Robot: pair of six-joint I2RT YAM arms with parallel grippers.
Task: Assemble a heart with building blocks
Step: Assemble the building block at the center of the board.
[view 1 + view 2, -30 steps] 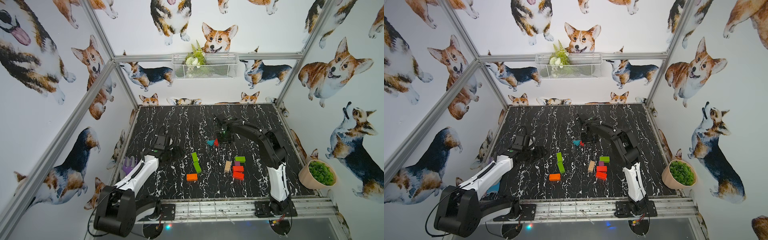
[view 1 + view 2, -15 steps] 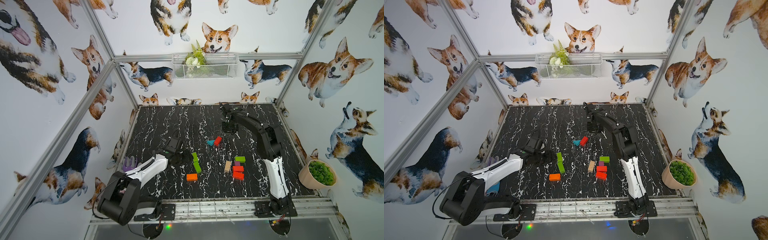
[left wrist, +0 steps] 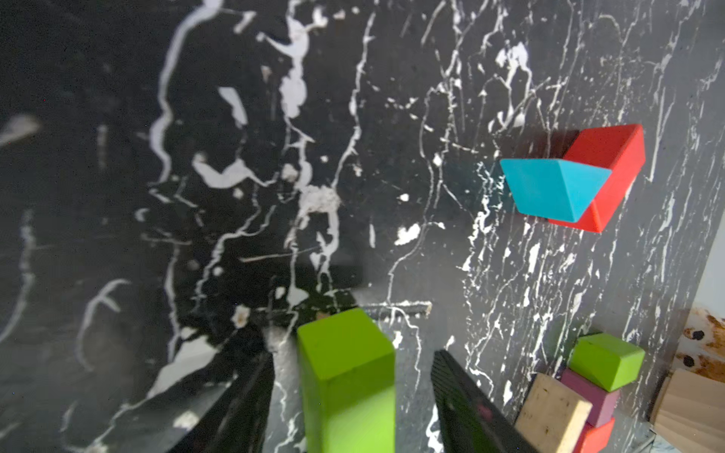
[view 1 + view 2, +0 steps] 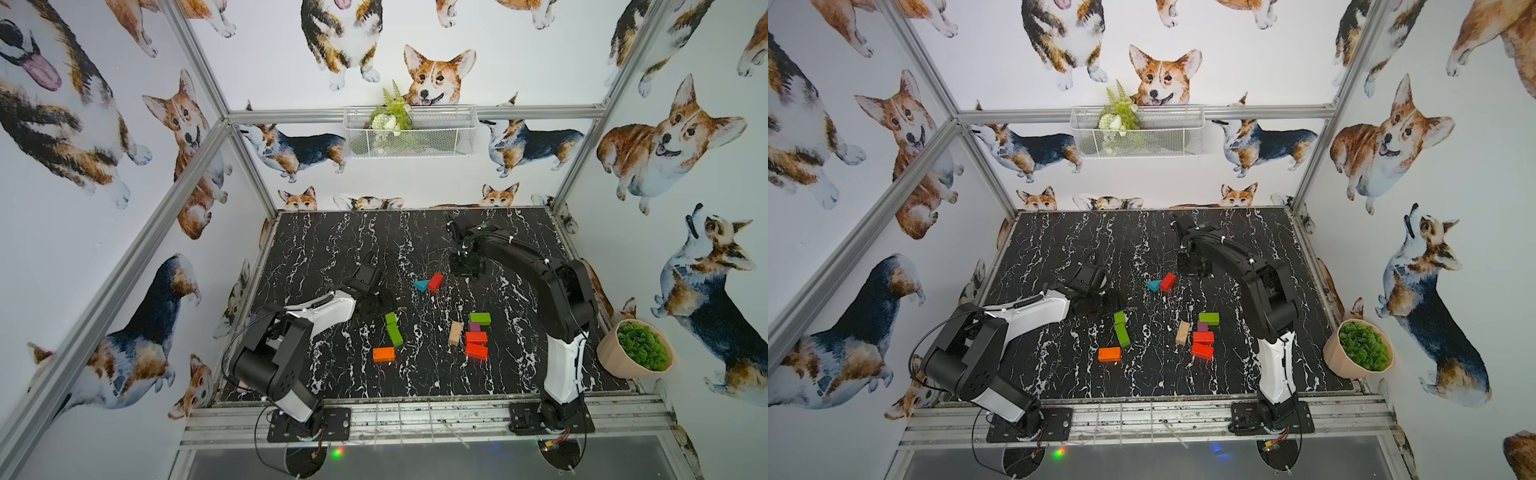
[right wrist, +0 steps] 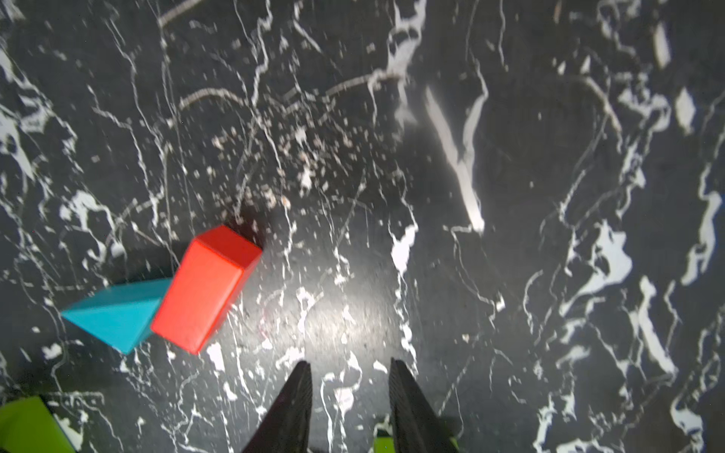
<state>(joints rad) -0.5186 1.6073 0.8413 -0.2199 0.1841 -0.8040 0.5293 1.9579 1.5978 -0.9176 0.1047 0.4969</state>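
The building blocks lie loose in groups on the black marble table, and no heart is in view. A teal triangle (image 4: 421,285) touches a red block (image 4: 435,281) mid-table. My left gripper (image 3: 352,353) is open and straddles the end of a green block (image 3: 345,376), with gaps on both sides. In a top view this green block (image 4: 390,318) lies next to a green bar (image 4: 394,334) and an orange block (image 4: 384,354). My right gripper (image 5: 350,362) hangs behind the red block (image 5: 206,288), slightly open and empty. Wood (image 4: 456,333), green (image 4: 480,318), purple (image 4: 474,326) and two red blocks (image 4: 476,337) cluster on the right.
A potted plant (image 4: 636,353) stands at the table's right edge. A wire basket (image 4: 409,131) hangs on the back wall. Aluminium frame posts and corgi-patterned walls close in the table on three sides.
The right gripper drew back from the red block beside the teal triangle toward the far right. The left arm swung right until its jaws straddled the green block.
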